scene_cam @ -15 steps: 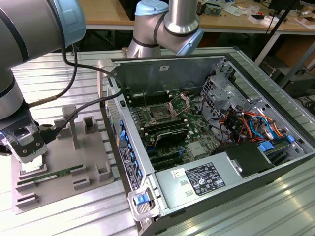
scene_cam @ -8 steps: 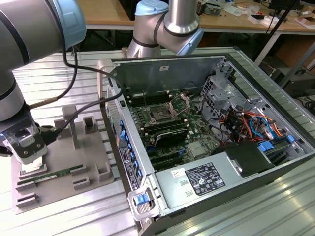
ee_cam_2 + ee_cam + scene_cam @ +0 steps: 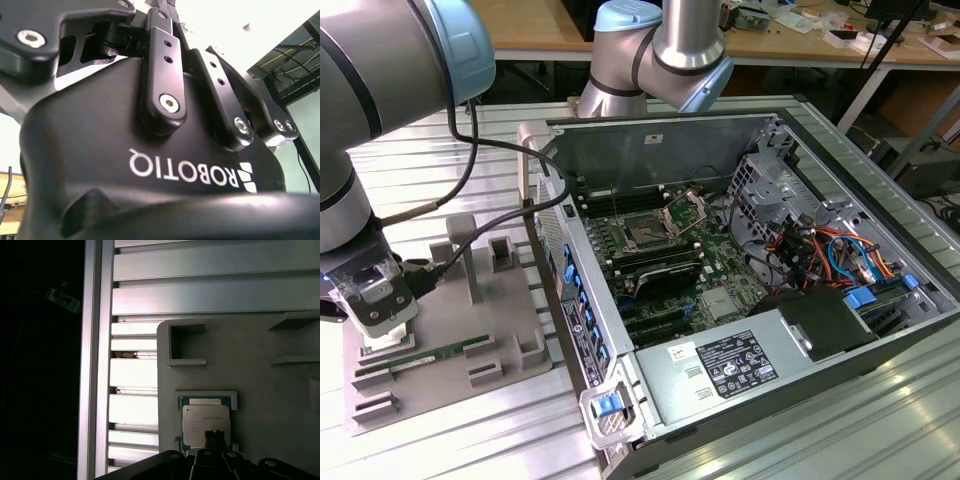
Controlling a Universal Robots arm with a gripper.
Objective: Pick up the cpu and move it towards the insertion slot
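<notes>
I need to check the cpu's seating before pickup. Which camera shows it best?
The first wrist view: it looks straight onto the cpu, lying flat in its framed nest on the grey fixture. In the exterior view the gripper stands over that spot, covering the chip. The second wrist view faces the gripper's own body.

In the first wrist view the dark body of the gripper (image 3: 213,442), cut off at the picture's edge, covers one edge of the cpu (image 3: 205,415)
</notes>
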